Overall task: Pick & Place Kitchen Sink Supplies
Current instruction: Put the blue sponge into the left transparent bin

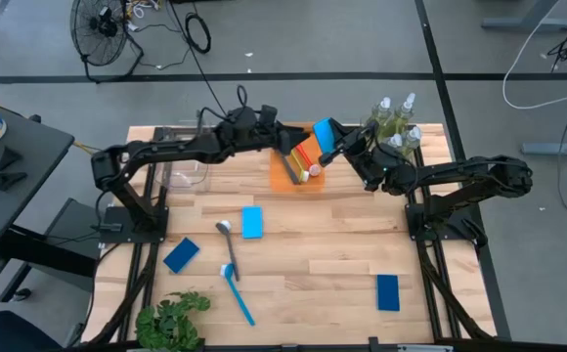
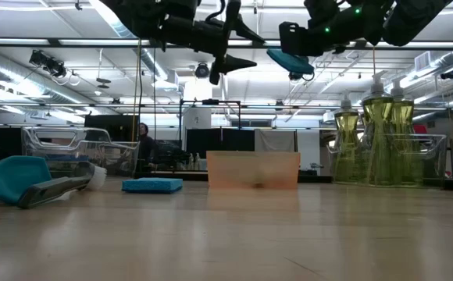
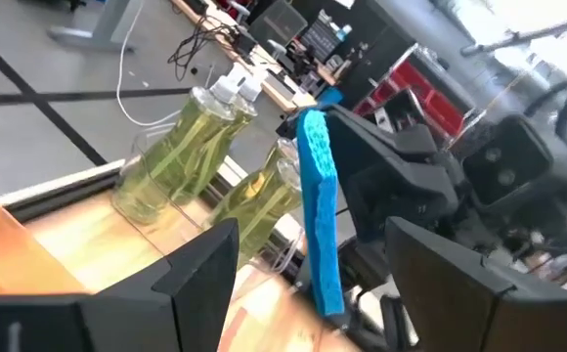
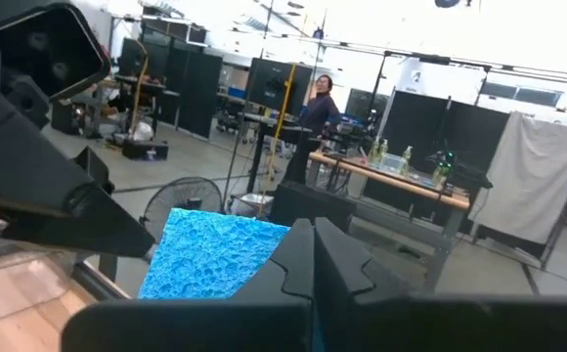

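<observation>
Right gripper [image 1: 334,149] fingers pinch a blue sponge [image 1: 325,133] above the orange tray [image 1: 285,178]; left gripper [image 1: 285,140] fingers wide, alongside. Still on the desk [image 1: 313,254]: three sponges, two brushes.

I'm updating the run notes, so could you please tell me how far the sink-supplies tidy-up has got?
Done: pump bottles stand in the corner bin, and some items lie in the orange tray. In hand: the right gripper is shut on a blue sponge, held above the tray facing the open left gripper. Left: three sponges and two brushes on the table.
</observation>
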Robot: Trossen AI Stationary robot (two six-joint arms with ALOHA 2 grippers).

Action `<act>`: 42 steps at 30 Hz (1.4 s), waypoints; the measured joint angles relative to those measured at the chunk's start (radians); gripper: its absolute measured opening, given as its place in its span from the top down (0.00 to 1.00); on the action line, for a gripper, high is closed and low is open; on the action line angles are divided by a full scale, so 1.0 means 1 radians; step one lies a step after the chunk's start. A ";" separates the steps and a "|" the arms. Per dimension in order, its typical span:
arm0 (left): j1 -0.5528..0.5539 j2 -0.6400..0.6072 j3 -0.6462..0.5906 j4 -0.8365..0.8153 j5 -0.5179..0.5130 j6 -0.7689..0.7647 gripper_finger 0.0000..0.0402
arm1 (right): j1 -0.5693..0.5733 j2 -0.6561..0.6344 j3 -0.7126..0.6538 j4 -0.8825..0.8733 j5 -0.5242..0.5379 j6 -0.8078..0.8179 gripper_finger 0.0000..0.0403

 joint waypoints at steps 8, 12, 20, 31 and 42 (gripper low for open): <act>-0.012 0.041 0.000 0.064 -0.001 -0.064 0.34 | -0.002 0.000 0.000 -0.050 0.013 0.073 1.00; -0.028 0.055 0.000 0.066 -0.002 -0.072 0.34 | -0.002 0.000 0.000 -0.058 0.013 0.079 1.00; -0.054 0.081 0.001 0.084 -0.058 -0.070 0.34 | -0.002 0.000 0.000 -0.066 0.004 0.114 1.00; -0.060 0.087 0.000 0.113 -0.091 -0.068 0.34 | -0.002 0.015 0.000 -0.071 -0.041 0.213 1.00; -0.060 0.087 0.000 0.109 -0.167 -0.074 0.34 | -0.002 0.035 0.001 -0.071 -0.048 0.237 1.00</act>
